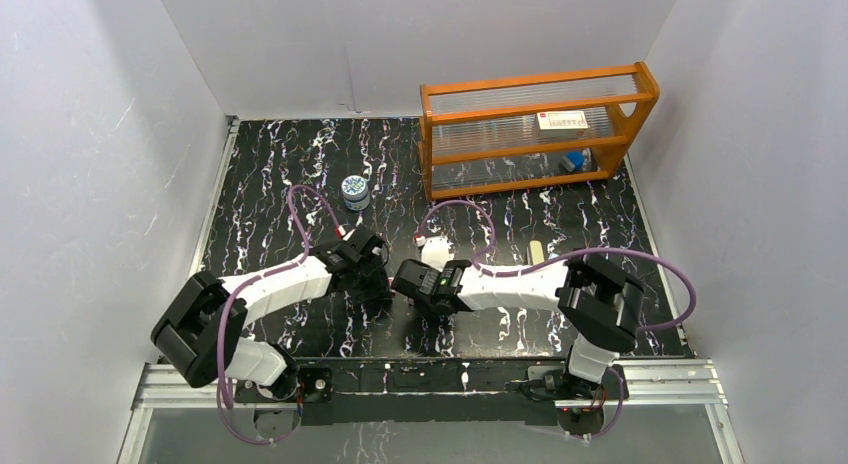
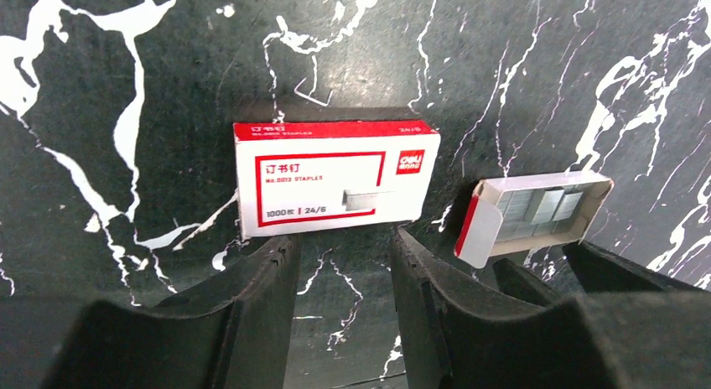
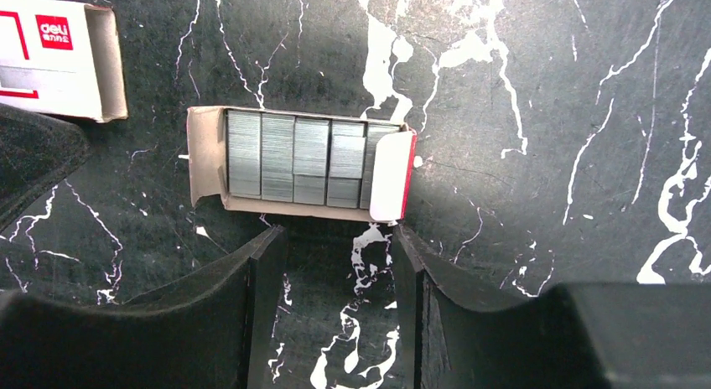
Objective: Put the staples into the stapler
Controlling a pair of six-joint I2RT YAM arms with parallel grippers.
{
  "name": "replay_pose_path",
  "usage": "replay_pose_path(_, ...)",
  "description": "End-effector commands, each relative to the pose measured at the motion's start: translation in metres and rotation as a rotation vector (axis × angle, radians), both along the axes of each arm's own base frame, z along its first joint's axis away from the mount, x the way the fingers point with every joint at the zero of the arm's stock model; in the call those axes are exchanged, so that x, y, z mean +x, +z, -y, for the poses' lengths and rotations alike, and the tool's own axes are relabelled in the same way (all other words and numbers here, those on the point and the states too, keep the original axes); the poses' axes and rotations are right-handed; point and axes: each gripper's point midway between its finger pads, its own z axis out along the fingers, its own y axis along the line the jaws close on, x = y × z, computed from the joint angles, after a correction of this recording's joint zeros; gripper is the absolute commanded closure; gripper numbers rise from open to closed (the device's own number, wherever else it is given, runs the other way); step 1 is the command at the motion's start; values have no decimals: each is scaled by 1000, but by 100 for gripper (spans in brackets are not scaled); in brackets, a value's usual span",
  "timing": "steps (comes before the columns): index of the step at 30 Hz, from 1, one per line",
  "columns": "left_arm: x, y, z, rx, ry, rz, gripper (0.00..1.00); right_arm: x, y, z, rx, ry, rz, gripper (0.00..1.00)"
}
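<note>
The left pincer hangs low over the black marble table, on the left side of the little cardboard tray. Its two black fingers are about half way apart. Only bare table shows between them, so it is loose and holds nothing. Its tips sit just beside the long edge of the red-and-white box, which lies flat to the left of the tray, a small gap away. I cannot tell if the tips touch the box. The staples are silver strips packed side by side inside the tray. The tray has a white flap with a red edge at one end. The right pincer hangs just beside the long edge of the tray. It is half open too, with bare table between its fingers, and it grips nothing. I cannot tell if it touches the tray. From above, the two pincers hide the tray. A slim pale beige thing that looks like the stapler lies flat, well to the right of the tray. An orange rack stands far behind the tray and to the right.
</note>
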Motion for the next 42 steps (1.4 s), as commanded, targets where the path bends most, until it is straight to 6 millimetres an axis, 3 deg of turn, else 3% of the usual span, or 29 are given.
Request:
replay_pose_path(1,8,-9,-6,60,31,11,59,9,9,-13,45,-26,29,44)
replay_pose_path(11,22,-11,-1,90,69,10,65,32,3,-8,89,-70,10,46)
replay_pose_path(26,70,-16,2,99,98,33,68,83,7,-18,169,-68,16,47)
replay_pose_path(33,84,-12,7,47,85,35,69,97,8,-12,176,-85,17,47)
replay_pose_path(38,74,7,16,-36,27,49,65,91,31,-10,211,-8,42,40)
replay_pose_path(42,57,27,17,-113,-8,76,60,84,68,3,269,71,132,34)
